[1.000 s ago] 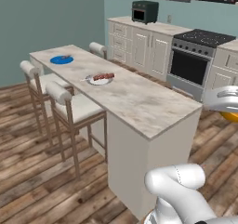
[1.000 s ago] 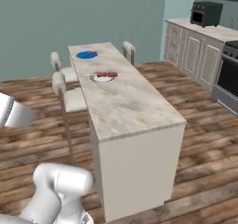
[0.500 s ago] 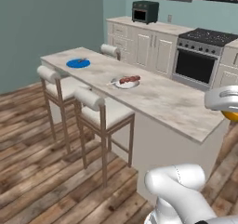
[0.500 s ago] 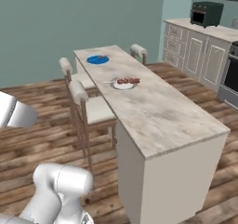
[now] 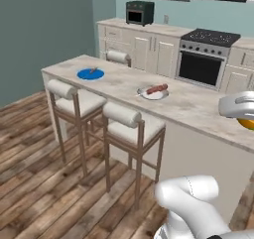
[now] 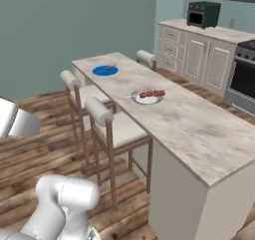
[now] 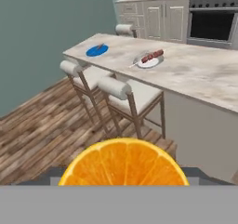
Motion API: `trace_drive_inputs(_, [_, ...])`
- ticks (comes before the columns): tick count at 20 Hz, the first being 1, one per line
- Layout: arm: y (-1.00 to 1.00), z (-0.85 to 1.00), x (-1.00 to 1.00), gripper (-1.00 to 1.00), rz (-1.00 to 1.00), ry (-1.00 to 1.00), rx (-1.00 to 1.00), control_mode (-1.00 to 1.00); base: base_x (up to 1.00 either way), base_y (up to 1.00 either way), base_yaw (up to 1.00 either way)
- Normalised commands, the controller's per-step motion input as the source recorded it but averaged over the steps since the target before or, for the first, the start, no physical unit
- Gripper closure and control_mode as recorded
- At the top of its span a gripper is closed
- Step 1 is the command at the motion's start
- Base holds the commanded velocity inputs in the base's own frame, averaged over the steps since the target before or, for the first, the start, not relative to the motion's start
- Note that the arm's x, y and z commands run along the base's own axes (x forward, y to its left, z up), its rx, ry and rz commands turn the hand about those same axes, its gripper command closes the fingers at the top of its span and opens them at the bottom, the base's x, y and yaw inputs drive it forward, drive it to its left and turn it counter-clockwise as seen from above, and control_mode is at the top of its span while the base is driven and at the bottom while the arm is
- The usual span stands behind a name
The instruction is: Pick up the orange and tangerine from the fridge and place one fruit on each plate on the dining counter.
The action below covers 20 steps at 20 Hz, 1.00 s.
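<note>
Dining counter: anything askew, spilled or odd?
Nothing stands out. The blue plate and white plate sit flat on the dining counter, each with its skewer, nothing spilled. The orange fruit sits in the pincer.

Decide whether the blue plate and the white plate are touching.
Apart. In the left base view, bare counter lies between the blue plate and the white plate; the right base view agrees.

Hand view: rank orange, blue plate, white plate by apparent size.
1. orange, by far the largest, but it sits right at the camera, so that says little about true size.
2. white plate.
3. blue plate, slightly smaller-looking; it lies farther off, so the two plates may well match.
</note>
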Motion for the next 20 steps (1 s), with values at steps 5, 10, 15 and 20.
trace_drive_inputs(5, [0.0, 0.0, 0.0, 1.0, 0.0, 0.0, 0.0, 1.0, 0.39, 1.0, -0.33])
trace_drive_inputs(10, [0.0, 0.0, 0.0, 1.0, 0.0, 0.0, 0.0, 1.0, 0.41, 1.0, -0.36])
trace_drive_inputs(15, [0.0, 0.0, 0.0, 1.0, 0.0, 0.0, 0.0, 1.0, 0.43, 1.0, -0.37])
trace_drive_inputs(20, [0.0, 0.0, 0.0, 1.0, 0.0, 0.0, 0.0, 1.0, 0.44, 1.0, -0.37])
